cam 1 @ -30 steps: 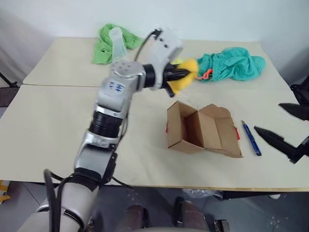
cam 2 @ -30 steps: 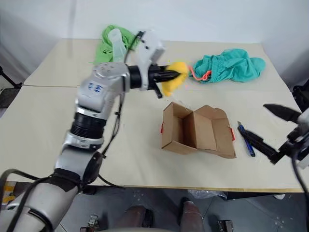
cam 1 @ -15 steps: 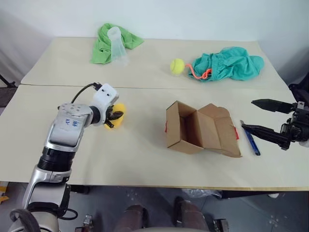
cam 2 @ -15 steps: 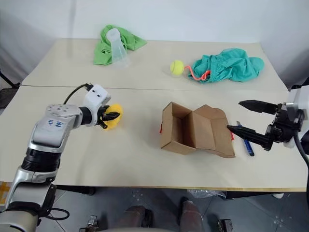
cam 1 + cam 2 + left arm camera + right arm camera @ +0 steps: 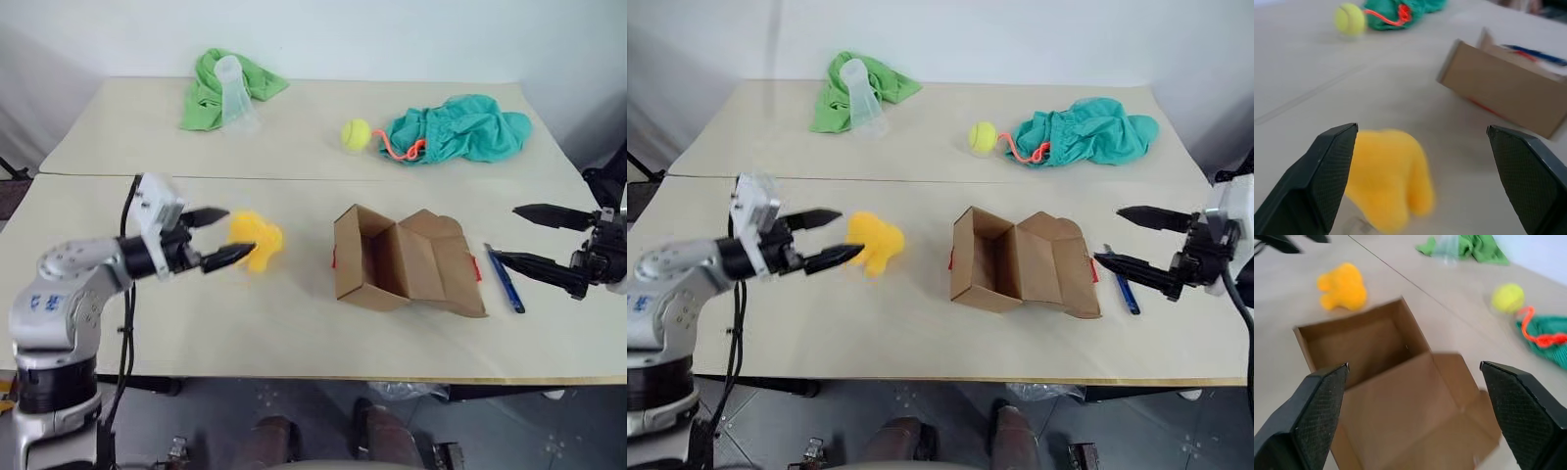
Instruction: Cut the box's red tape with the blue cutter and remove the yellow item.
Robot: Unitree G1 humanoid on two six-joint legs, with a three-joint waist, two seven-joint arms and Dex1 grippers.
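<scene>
**Two open grippers, yellow item out of the box**

Half a second ago the left gripper [image 5: 217,235] was clamped on the yellow item [image 5: 256,240]; now its fingers are spread wide and the lump lies released just beyond their tips, on the table [image 5: 294,333] well left of the box [image 5: 404,262]. The box stands open and empty, red tape [image 5: 479,269] split at its edges. The blue cutter [image 5: 508,279] lies on the table just right of the box, beside the right gripper [image 5: 549,239], whose fingers are apart and hold nothing. Judged from this, cutting and removal both look done.
</scene>
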